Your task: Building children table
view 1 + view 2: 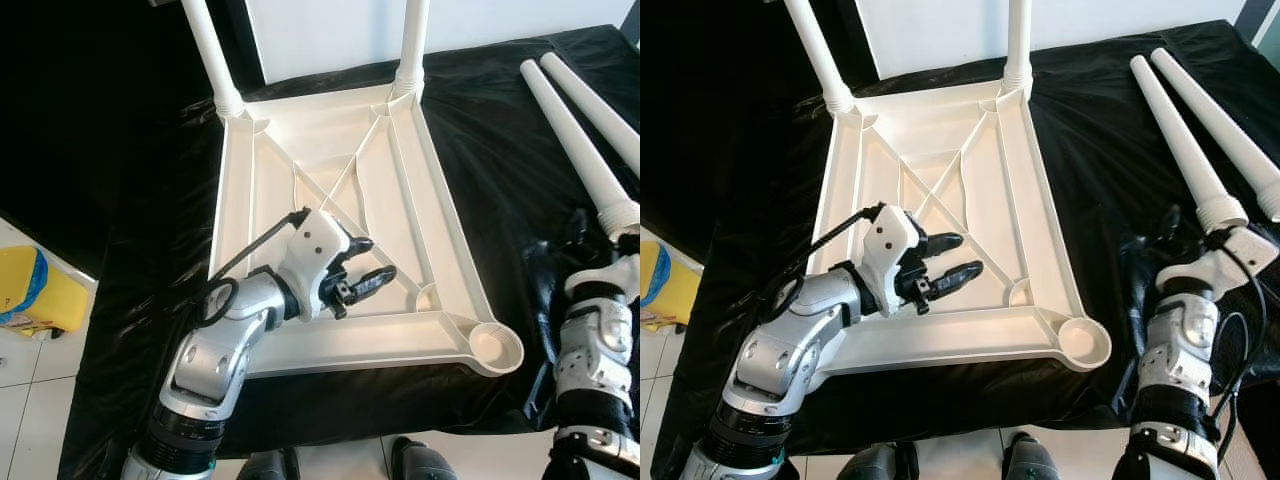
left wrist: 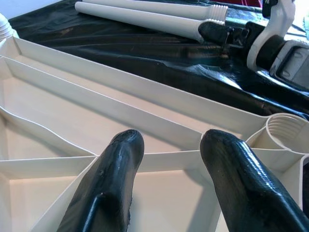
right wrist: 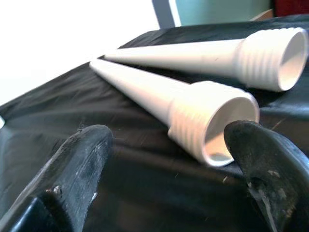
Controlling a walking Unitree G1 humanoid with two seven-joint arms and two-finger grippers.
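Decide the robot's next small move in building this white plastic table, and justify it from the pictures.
Probably ease the right gripper forward and close on the nearer loose white plastic leg. Its fingers are open beside the threaded end, and the upturned white tabletop shows an empty socket nearby.

- Bright, even daylight; head views sharp.
- Glare on glossy black sheet (image 1: 500, 130) near right edge.
- Blown-out white background top left in right wrist view.
- Near fingers (image 3: 72, 169) soft, out of focus.

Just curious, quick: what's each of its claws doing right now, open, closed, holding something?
Left gripper: open, empty, over the tabletop.
Right gripper: open, empty, near a loose leg.
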